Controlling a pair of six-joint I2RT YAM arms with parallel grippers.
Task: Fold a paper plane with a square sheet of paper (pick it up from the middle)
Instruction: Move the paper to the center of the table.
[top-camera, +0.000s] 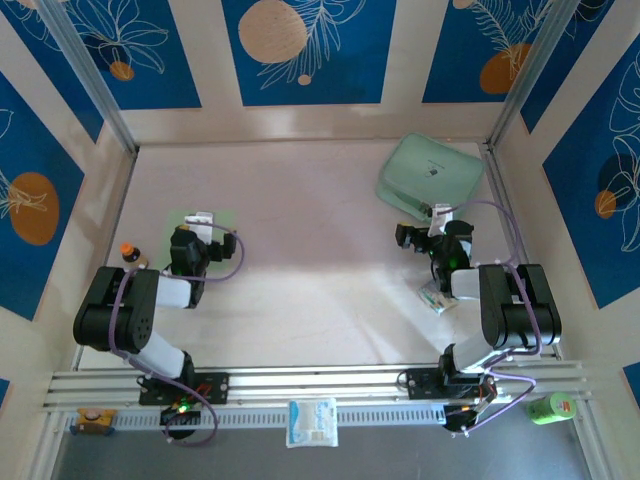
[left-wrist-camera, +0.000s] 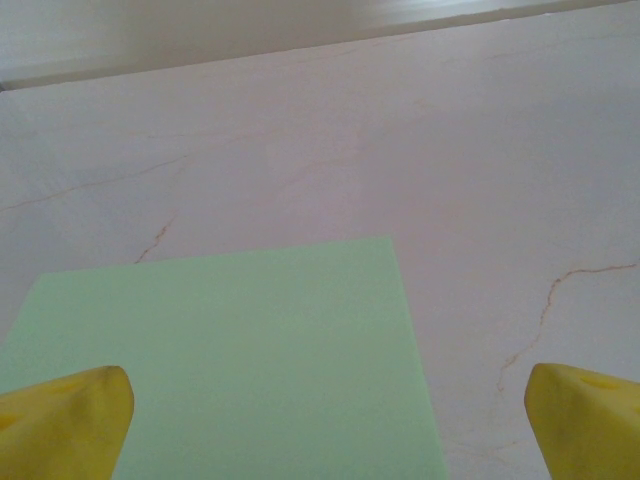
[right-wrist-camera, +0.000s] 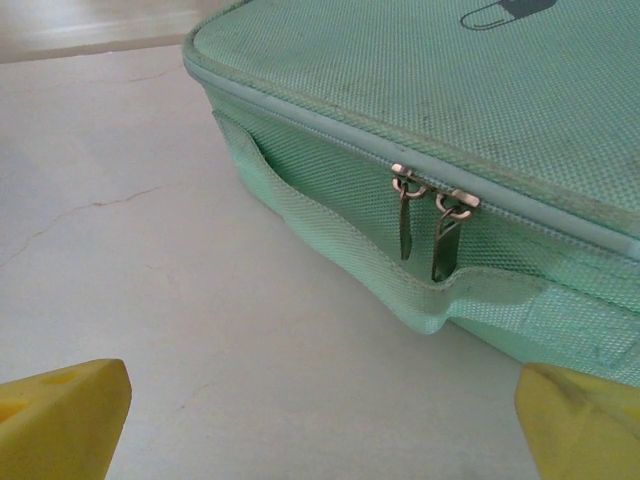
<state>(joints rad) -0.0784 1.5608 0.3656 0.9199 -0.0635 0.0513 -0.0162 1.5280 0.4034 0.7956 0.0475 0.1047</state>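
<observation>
The square sheet of paper (left-wrist-camera: 230, 350) is thin and light green and lies flat on the table, with no crease showing. In the top view its edges (top-camera: 227, 217) peek out from under my left gripper (top-camera: 201, 224), which hangs low over it. That left gripper (left-wrist-camera: 328, 410) is open, with one yellow fingertip (left-wrist-camera: 65, 420) over the sheet and the other over bare table to its right. My right gripper (top-camera: 425, 228) is open too, with nothing between its fingers. In its wrist view this right gripper (right-wrist-camera: 320, 415) faces the side of the mint-green case.
The mint-green zipped case (top-camera: 430, 172) lies at the back right, its zip pulls (right-wrist-camera: 430, 215) close to my right gripper. A small printed packet (top-camera: 437, 297) lies by the right arm. An orange-capped bottle (top-camera: 128, 252) stands by the left arm. A white-and-blue packet (top-camera: 312, 420) rests on the front rail.
</observation>
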